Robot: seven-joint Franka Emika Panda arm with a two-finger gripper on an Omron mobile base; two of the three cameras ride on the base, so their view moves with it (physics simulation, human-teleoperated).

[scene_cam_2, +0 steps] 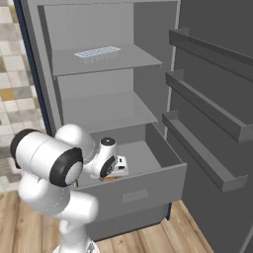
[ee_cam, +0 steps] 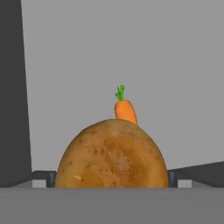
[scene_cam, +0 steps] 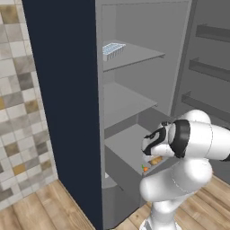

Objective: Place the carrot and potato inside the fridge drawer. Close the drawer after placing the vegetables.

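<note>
Drawer (scene_cam_2: 148,185) pulled out of fridge. Potato (ee_cam: 113,155) lies on drawer floor w/ carrot (ee_cam: 125,110) just behind it, green top up in hand view. End effector (scene_cam_2: 114,170) low inside drawer over potato, jaws spread wide, potato between fingers.

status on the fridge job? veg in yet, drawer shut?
Done: carrot lies on the fridge drawer floor. In hand: potato sits between the wide-open gripper fingers, low inside the drawer; hard to tell if released. Left: pull the arm out and push the drawer, which stands pulled out, closed.
</note>
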